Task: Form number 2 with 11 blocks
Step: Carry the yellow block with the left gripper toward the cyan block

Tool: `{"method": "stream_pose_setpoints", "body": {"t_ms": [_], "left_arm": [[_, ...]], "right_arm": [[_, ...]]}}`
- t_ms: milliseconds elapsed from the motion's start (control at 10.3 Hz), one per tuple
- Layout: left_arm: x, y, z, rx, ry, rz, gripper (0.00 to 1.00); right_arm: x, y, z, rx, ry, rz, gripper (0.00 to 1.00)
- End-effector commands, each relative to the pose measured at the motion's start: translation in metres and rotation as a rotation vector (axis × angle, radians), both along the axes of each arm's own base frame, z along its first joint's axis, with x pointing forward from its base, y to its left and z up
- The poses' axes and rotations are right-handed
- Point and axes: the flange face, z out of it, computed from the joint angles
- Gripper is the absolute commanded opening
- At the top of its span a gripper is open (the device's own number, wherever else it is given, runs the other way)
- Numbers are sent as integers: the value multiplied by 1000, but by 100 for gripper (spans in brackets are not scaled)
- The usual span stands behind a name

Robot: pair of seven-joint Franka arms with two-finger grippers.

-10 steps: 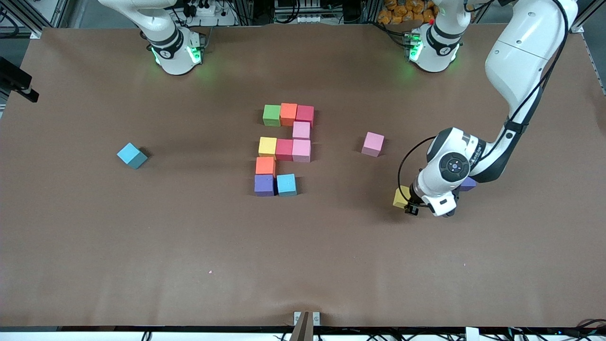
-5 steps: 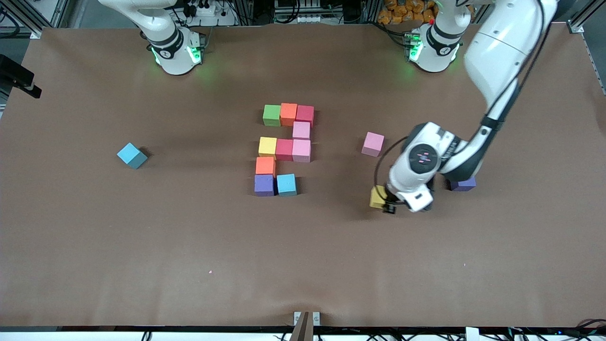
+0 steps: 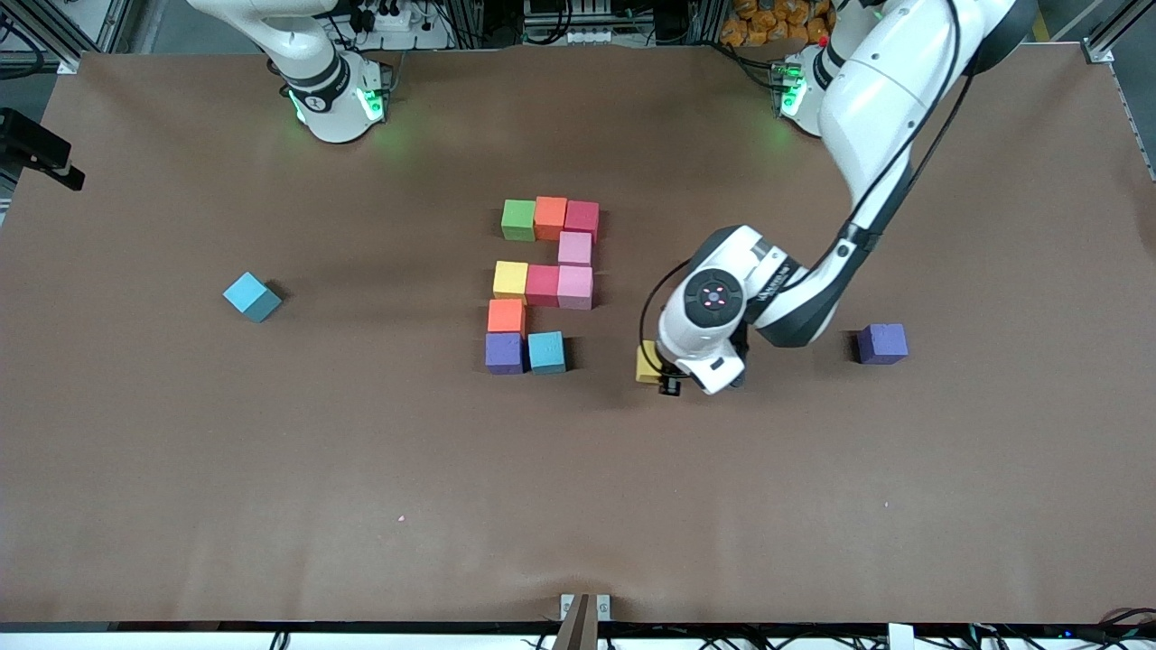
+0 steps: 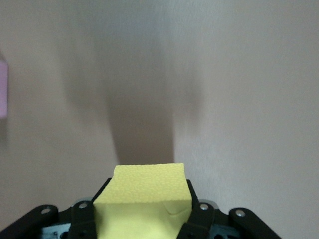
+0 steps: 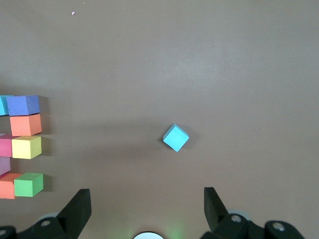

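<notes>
Front view: the unfinished number 2 [image 3: 542,284] lies mid-table, ten cubes set edge to edge: green [image 3: 518,219], orange [image 3: 550,217] and red [image 3: 582,218] in the row farthest from the camera; a pink cube [image 3: 574,247] under the red; then yellow [image 3: 510,279], red [image 3: 542,284] and pink [image 3: 574,287]; an orange cube [image 3: 507,316] under the yellow; purple [image 3: 504,352] and light blue [image 3: 546,351] nearest the camera. The left gripper [image 3: 657,372] hangs over bare table between the digit and a stray purple cube [image 3: 881,343], which sits toward the left arm's end of the table. It grips a yellow cube [image 3: 647,363]. A stray light blue cube [image 3: 252,296] sits turned at an angle, well apart toward the right arm's end. Left wrist view: the black fingers [image 4: 83,219] clamp the yellow cube [image 4: 144,199] from both sides above the brown table [image 4: 239,99]; a pink edge [image 4: 3,89] shows at the frame border. Right wrist view: the right gripper [image 5: 147,209] waits high over the table with its fingers [image 5: 77,209] spread wide and nothing between them, over the stray light blue cube [image 5: 175,137]; part of the digit [image 5: 22,144] shows at the frame edge.
</notes>
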Motion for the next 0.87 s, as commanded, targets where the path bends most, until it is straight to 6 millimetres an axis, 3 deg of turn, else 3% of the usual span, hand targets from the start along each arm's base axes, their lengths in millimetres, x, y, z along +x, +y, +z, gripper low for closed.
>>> {"method": "stream_pose_setpoints", "body": {"t_ms": [0, 484, 775], "left_arm": [[5, -30, -16, -21, 28, 92, 36], [-29, -88, -53, 14, 28, 146, 40], [-38, -99, -58, 20, 18, 128, 40]], "right_arm": [[1, -1, 4, -6, 0, -18, 100], [4, -4, 7, -9, -28, -22, 100], [4, -4, 7, -10, -28, -22, 100]]}}
